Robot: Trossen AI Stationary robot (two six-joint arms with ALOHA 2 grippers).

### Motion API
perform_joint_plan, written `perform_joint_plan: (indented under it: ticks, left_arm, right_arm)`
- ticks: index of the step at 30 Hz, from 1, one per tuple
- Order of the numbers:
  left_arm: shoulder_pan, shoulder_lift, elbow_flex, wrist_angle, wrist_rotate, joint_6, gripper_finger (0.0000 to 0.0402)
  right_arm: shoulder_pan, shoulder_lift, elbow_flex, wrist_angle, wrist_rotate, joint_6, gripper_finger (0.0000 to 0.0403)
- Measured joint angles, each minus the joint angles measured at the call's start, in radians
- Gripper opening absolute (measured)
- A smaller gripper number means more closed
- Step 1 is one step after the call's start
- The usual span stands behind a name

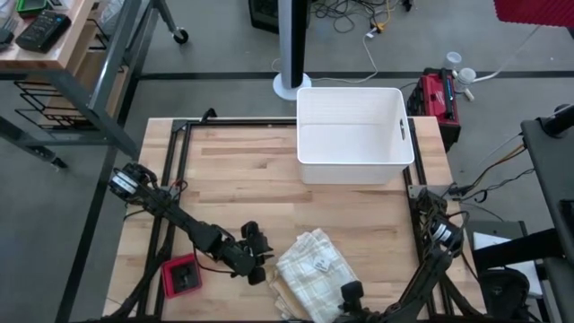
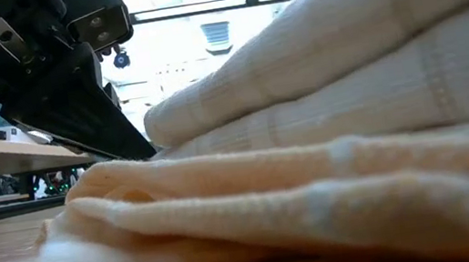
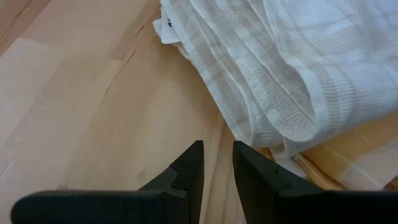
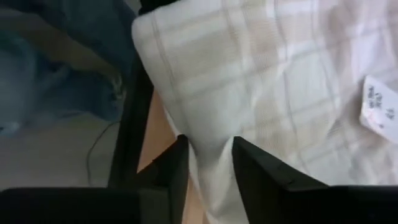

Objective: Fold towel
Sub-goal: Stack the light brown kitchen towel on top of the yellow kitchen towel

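Note:
The towel (image 1: 309, 265), white with faint beige checks, lies folded in several layers near the table's front edge, right of centre; it fills the low view (image 2: 327, 136). A small label (image 4: 379, 102) lies on its top. My left gripper (image 3: 217, 149) hangs low over bare wood just left of the towel (image 3: 280, 81), its fingers a narrow gap apart with nothing between them. My right gripper (image 4: 209, 143) stands at the towel's near edge (image 1: 345, 296), pointing steeply down, open, with a puckered ridge of cloth between its fingers. My right gripper has its fingers (image 4: 177, 162) on either side of a puckered ridge of cloth (image 4: 208, 134) at the towel's near edge, coming from above. Whether the fingers touch the cloth I cannot tell. The towel lies on the table.
A white plastic bin (image 1: 354, 135) stands at the table's far right. A small red and black object (image 1: 184, 274) lies near the front left, beside the left arm. Black frame rails (image 1: 175, 179) run along the table's sides. Bare wood lies between the bin and the towel.

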Motion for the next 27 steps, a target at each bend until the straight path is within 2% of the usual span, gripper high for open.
perform_joint_plan:
  ticks: [7,10,13,16,22,24,27]
  left_arm:
    - [-0.003,-0.005,0.034,-0.030,0.002,0.003,0.0076]
    - [-0.003,-0.018,0.096,-0.177,0.002,0.003,0.0076]
    - [-0.005,-0.024,0.174,-0.310,-0.002,0.011,0.0076]
    - [-0.008,-0.026,0.235,-0.287,-0.010,0.070,0.0076]
    - [-0.008,0.007,0.285,-0.011,-0.024,0.233,0.0076]
    - [-0.008,0.033,0.297,0.066,-0.024,0.278,0.0076]
    - [-0.008,0.076,0.315,0.091,-0.024,0.293,0.0076]
  right_arm:
    - [0.002,0.000,-0.001,-0.007,-0.098,0.052,0.0164]
    - [0.009,-0.007,-0.001,-0.039,-0.164,0.081,0.0178]
    - [0.024,-0.033,0.004,-0.125,-0.158,0.146,0.0182]
    - [0.051,-0.062,0.006,-0.168,-0.017,0.206,0.0178]
    - [0.102,-0.082,-0.014,-0.169,0.493,0.366,0.0154]
    - [0.104,-0.082,-0.048,-0.167,0.589,0.458,0.0143]
    - [0.102,-0.082,-0.125,-0.162,0.657,0.653,0.0124]
